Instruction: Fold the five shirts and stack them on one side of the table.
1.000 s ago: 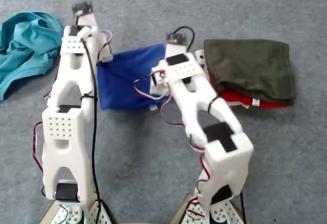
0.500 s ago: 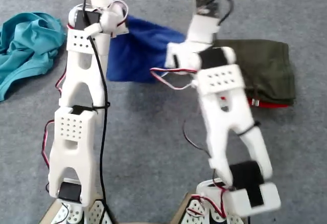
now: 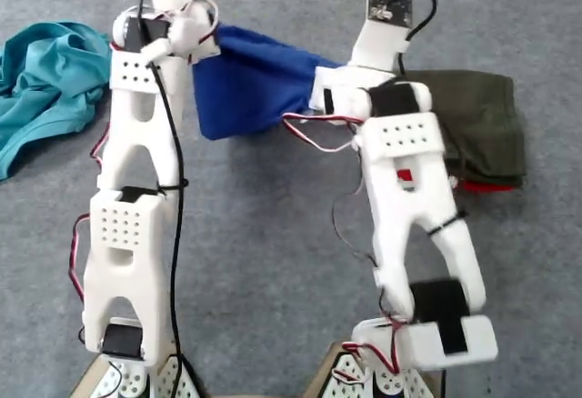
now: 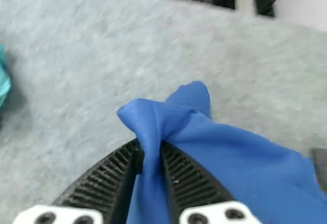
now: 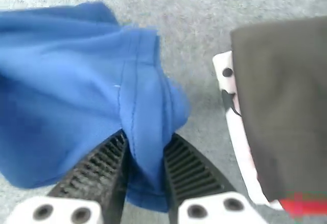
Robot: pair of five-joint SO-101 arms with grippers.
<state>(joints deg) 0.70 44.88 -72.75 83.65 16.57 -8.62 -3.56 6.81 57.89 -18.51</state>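
The blue shirt (image 3: pixel 247 89) hangs pinched between left pincer (image 4: pixel 149 151) and right pincer (image 5: pixel 146 141).

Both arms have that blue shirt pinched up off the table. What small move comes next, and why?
Probably swing the blue shirt over to the dark green shirt and lower it on top. The left gripper and right gripper each clamp an edge, it hangs between them, and the green one lies folded over a red shirt.

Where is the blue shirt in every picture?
High view: blue shirt held between the two arms, upper middle.
Left wrist view: shirt pinched in the jaws.
Right wrist view: shirt pinched in the jaws, beside the olive shirt.
Shared landmark: the grey table.
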